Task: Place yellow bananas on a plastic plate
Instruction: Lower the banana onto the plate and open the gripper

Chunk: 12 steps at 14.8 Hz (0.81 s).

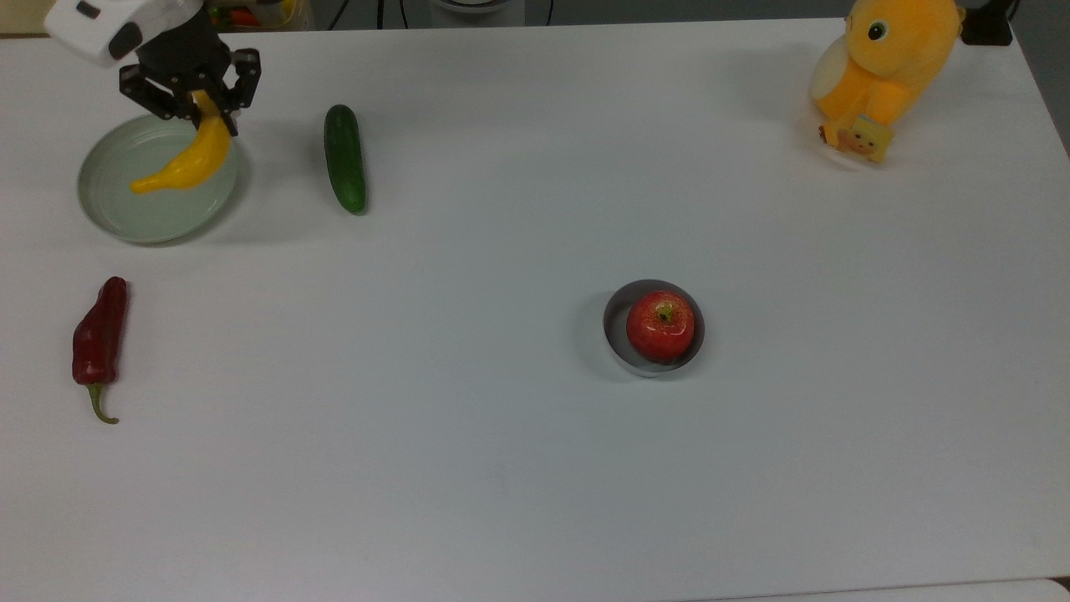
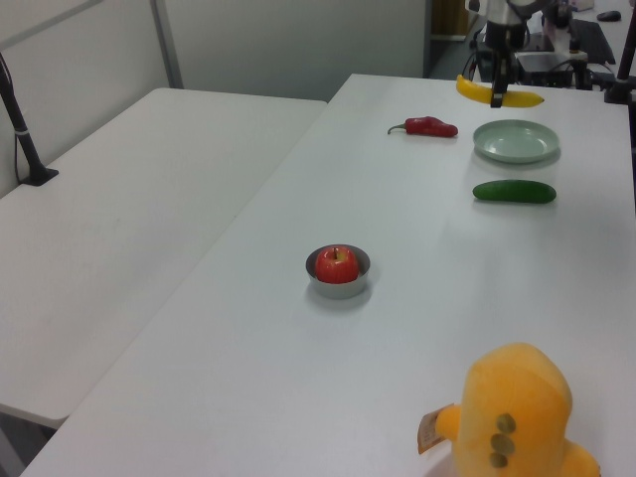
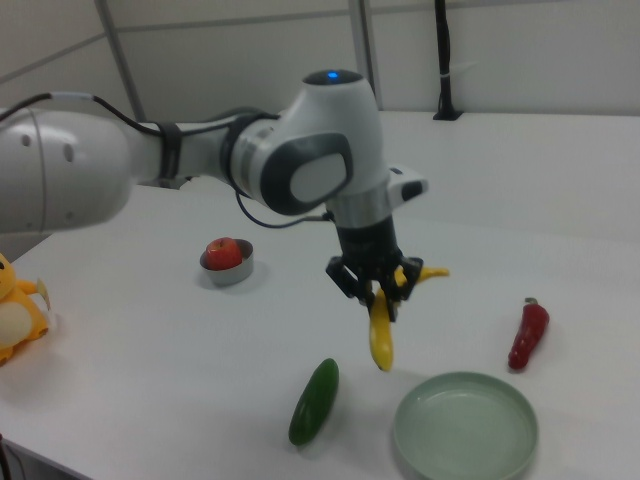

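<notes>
One banana (image 1: 191,160) held over plate (image 1: 109,217) | cucumber (image 1: 344,159) beside | pepper (image 1: 99,334) near

A long curved yellow banana (image 1: 185,160) hangs in the air above a round, shallow, pale grey-green plate (image 1: 125,217) at the top view's far left.

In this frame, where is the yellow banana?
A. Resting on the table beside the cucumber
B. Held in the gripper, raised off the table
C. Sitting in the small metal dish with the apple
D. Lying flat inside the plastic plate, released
B: the gripper is shut on the yellow banana, which hangs in the air above the table in the right view, clear of the plastic plate and the cucumber.
</notes>
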### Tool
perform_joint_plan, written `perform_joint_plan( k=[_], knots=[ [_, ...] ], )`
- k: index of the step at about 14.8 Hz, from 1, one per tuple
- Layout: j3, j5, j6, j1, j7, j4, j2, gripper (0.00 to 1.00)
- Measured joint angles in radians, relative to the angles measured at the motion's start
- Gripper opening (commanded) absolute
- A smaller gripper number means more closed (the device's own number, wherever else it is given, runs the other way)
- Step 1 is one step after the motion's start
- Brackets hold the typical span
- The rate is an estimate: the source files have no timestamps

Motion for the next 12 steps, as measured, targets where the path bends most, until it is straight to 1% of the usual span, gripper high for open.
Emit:
perform_joint_plan(
  k=[6,9,11,12],
  knots=[
    [-0.005,-0.002,0.121,-0.047,-0.011,-0.019,0.091,0.01],
    [-0.005,-0.033,0.154,-0.054,-0.014,-0.040,0.121,0.02],
    [-0.006,-0.043,0.160,-0.063,-0.014,-0.052,0.136,0.06],
    [-0.006,-0.048,0.167,-0.066,-0.015,-0.054,0.145,0.06]
  ],
)
